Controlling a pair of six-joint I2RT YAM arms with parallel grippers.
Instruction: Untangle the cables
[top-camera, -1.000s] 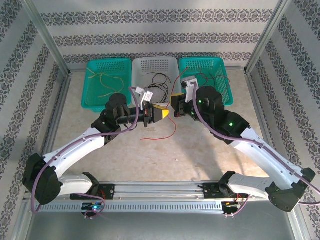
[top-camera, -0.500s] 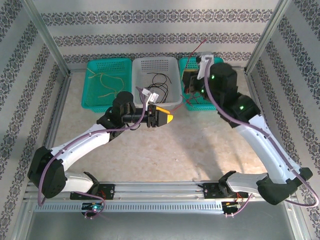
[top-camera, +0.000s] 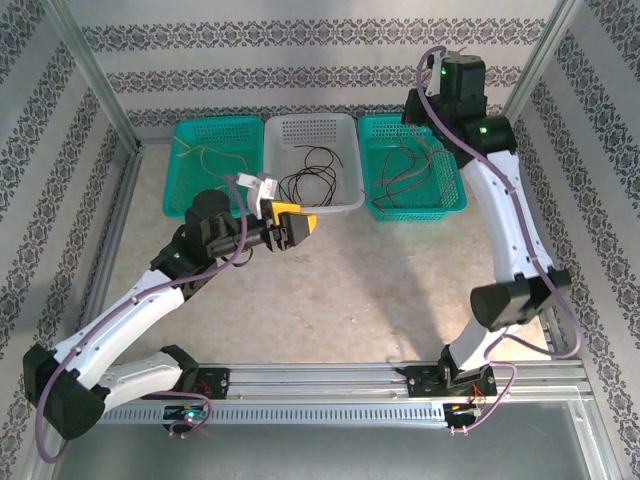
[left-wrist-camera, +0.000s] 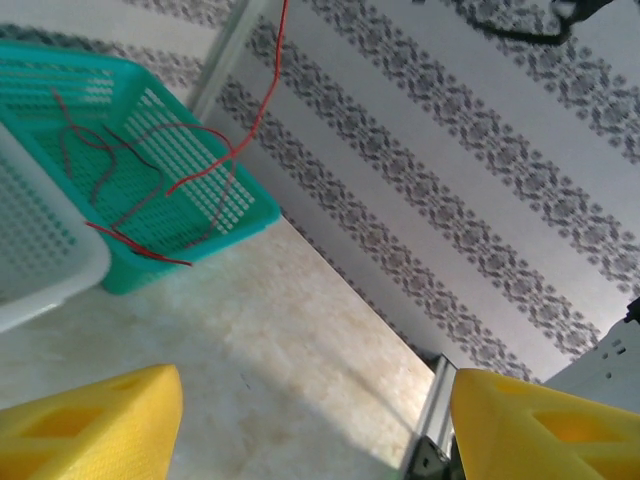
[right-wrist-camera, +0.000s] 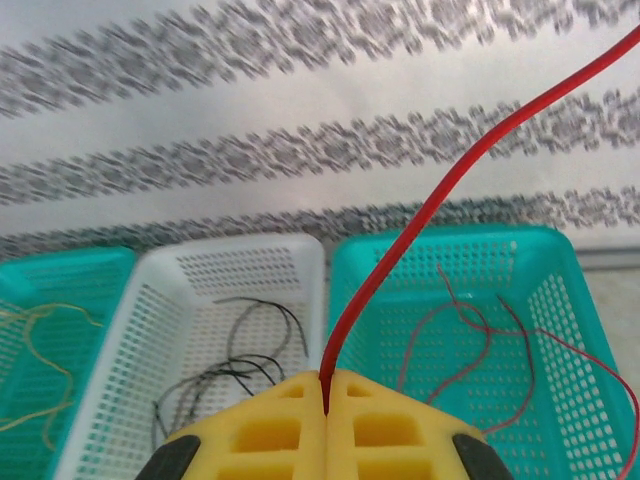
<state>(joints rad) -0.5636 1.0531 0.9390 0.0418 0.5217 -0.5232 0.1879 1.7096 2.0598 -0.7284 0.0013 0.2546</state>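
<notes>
My right gripper (right-wrist-camera: 325, 385) is shut on a red cable (right-wrist-camera: 400, 255), raised high at the back right. That red cable (left-wrist-camera: 262, 100) hangs down into the right teal basket (top-camera: 415, 212), where more red cables (top-camera: 405, 170) lie. Black cables (top-camera: 310, 178) lie in the white basket (top-camera: 345, 205), and yellow cables (top-camera: 205, 160) in the left teal basket (top-camera: 182, 205). My left gripper (top-camera: 292, 228) hovers over the table in front of the white basket. Its yellow fingers (left-wrist-camera: 100, 420) stand apart with nothing between them.
The three baskets stand in a row against the back wall. Metal frame posts (top-camera: 525, 80) rise at both back corners, the right one close to the raised right arm (top-camera: 495, 190). Bare beige tabletop (top-camera: 340, 300) stretches between the baskets and the arm bases.
The left gripper has opened, let go of the red cable and pulled back to the left. The right arm has carried the red cable up and back, above the right teal basket.
</notes>
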